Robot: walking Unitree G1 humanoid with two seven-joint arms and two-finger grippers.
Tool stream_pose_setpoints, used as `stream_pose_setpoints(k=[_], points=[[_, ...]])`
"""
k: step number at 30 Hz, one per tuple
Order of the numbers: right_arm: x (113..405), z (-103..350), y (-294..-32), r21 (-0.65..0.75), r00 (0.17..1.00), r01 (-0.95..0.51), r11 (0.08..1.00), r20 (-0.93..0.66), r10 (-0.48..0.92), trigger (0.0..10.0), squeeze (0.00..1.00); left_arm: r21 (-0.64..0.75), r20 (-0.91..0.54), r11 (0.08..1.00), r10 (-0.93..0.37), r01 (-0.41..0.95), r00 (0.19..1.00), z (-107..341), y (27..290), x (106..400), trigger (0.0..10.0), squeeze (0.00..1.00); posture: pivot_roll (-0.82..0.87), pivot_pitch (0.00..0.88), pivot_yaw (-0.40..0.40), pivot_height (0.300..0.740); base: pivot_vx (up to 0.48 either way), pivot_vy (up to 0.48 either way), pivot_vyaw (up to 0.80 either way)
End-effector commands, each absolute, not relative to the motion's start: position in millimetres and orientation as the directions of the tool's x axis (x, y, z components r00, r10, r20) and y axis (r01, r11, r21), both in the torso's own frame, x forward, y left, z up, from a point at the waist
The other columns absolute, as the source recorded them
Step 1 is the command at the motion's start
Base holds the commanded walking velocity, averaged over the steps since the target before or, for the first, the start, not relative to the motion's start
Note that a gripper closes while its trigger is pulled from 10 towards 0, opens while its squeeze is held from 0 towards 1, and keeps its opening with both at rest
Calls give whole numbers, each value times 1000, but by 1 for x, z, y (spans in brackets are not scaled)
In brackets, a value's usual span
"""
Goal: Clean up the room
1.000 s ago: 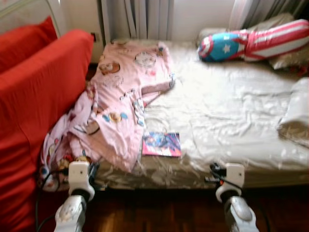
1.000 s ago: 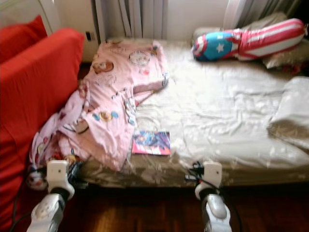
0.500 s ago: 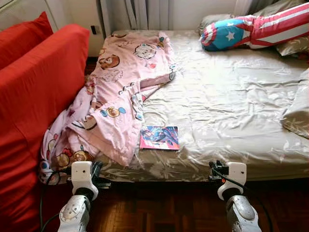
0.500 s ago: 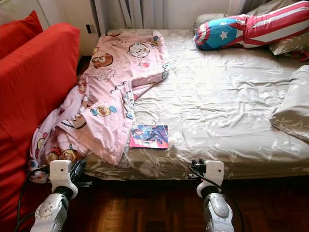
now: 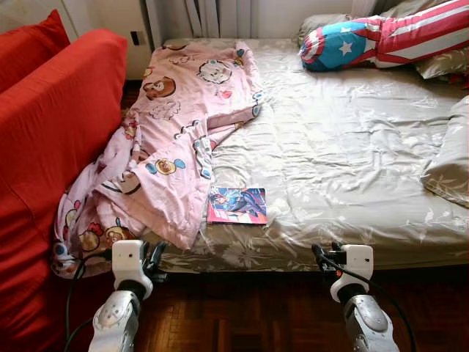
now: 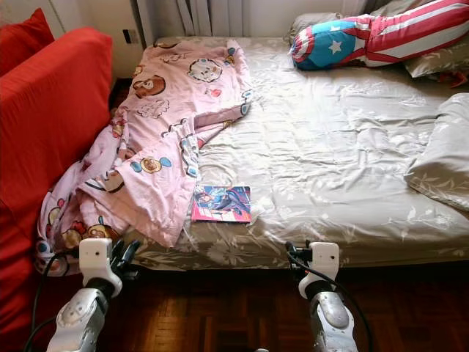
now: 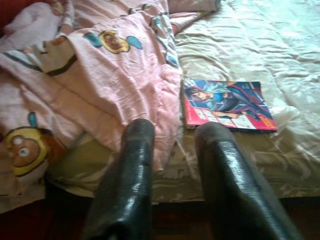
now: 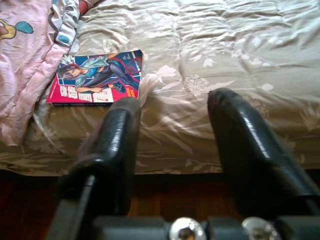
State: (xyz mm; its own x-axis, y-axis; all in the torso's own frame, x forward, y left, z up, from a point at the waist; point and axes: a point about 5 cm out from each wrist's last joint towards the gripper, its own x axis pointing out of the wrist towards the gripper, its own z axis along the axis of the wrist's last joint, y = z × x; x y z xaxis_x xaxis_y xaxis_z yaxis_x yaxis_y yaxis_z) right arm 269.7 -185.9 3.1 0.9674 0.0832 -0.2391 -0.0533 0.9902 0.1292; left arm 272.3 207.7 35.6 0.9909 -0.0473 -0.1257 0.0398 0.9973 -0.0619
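Scene: the robot stands at the near edge of the bed (image 5: 352, 147), with a red sofa (image 5: 51, 125) on its left.
Book: a colourful book (image 5: 237, 205) lies flat on the sheet near the bed's near edge, its left side just beside the hem of the pink blanket (image 5: 176, 139).
Blanket: crumpled along the left of the bed, spilling down between bed and sofa.
Left gripper (image 7: 175, 165): low before the bed edge, fingers parted, nothing between them.
Right gripper (image 8: 175, 145): low at the bed edge, right of the book, fingers spread wide and bare.
Likely step: picking up the book, judged from both wrists facing it.
Doing it well: come at the book's free right edge, slide one finger under the cover, and avoid pinching sheet or blanket.
Far end: a star-and-stripe cushion (image 5: 381, 40) rests there, well apart from the book.
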Motion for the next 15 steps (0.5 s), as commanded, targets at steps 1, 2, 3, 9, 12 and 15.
stream_pose_setpoints(k=[1, 2, 3, 9, 12, 15], points=[[267, 1, -187, 129, 965, -55, 990, -247, 85, 10000, 1000, -80, -148, 996, -45, 33, 988, 32, 209, 269, 10000, 1000, -30, 180, -31, 740, 0, 0, 0], [267, 1, -187, 130, 965, -55, 990, -247, 86, 10000, 1000, -81, -147, 996, -44, 32, 988, 32, 209, 269, 10000, 1000, -30, 182, -31, 740, 0, 0, 0], [266, 1, -186, 130, 965, -55, 990, -248, 86, 10000, 1000, -82, -147, 996, -42, 30, 988, 32, 209, 269, 10000, 1000, -29, 182, -31, 740, 0, 0, 0], [265, 0, -185, 133, 963, -57, 989, -253, 89, 10000, 1000, -78, -146, 997, -32, 21, 989, 31, 211, 266, 10000, 1000, -28, 182, -31, 740, 0, 0, 0], [265, -1, -185, 134, 963, -57, 989, -253, 90, 10000, 1000, -75, -144, 997, -22, 11, 989, 32, 213, 266, 10000, 1000, -28, 182, -31, 740, 0, 0, 0], [265, -1, -185, 125, 963, -57, 991, -255, 87, 10000, 1000, -58, -142, 998, -11, 3, 990, 32, 215, 265, 10000, 1000, -31, 182, -30, 740, 0, 0, 0]])
